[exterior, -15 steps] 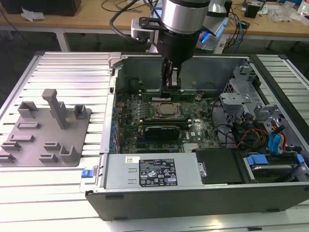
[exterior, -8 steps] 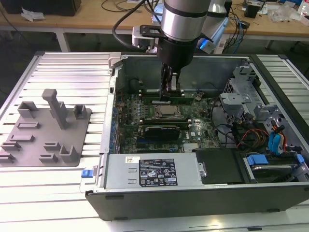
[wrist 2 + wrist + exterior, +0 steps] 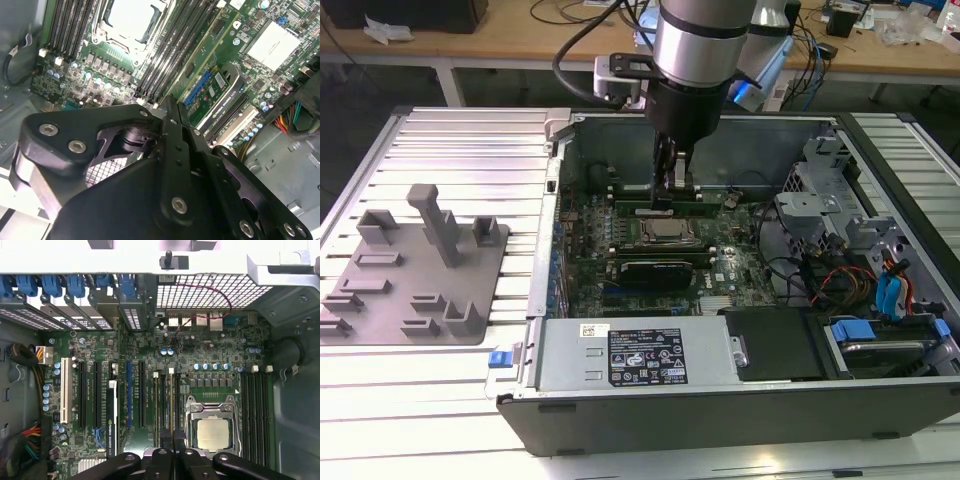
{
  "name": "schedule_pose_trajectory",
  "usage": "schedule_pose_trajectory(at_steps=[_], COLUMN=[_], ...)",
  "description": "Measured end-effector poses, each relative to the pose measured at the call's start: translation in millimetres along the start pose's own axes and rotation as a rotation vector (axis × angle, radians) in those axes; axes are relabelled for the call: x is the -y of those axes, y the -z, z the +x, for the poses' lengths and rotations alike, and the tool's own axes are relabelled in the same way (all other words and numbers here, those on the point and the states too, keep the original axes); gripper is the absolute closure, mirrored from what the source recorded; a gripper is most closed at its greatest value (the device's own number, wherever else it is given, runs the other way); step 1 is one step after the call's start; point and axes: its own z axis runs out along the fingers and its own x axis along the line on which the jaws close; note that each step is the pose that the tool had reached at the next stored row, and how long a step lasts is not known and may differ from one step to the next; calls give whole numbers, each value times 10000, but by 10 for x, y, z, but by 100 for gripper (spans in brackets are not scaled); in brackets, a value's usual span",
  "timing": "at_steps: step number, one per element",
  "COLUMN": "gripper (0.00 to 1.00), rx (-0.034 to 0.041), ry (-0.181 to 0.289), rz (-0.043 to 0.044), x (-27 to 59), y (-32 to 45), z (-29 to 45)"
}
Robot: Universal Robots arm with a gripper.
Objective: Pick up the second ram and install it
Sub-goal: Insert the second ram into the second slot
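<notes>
My fingers (image 3: 666,192) are closed tight together inside the pc case (image 3: 750,140), tips right at the top edge of the 2nd ram stick (image 3: 170,400). Stick stands in a slot just beside the silver chip (image 3: 214,433) on the motherboard (image 3: 210,347). Can't tell if I'm pinching it.

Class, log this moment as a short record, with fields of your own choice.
Place: open computer case
End effector: fingers together, low over the memory slots
Neighbour: CPU socket, beside those slots
Tray: outside the case, on the exterior view's left
Ram: cannot tell whether held
</notes>
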Motion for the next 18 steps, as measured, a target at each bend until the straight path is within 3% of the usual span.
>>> schedule_pose_trajectory(at_steps=[10, 18], gripper=[91, 91], rx=[0, -1], ry=[0, 0], rz=[0, 0], x=[1, 9], y=[-17, -126], z=[0, 3])
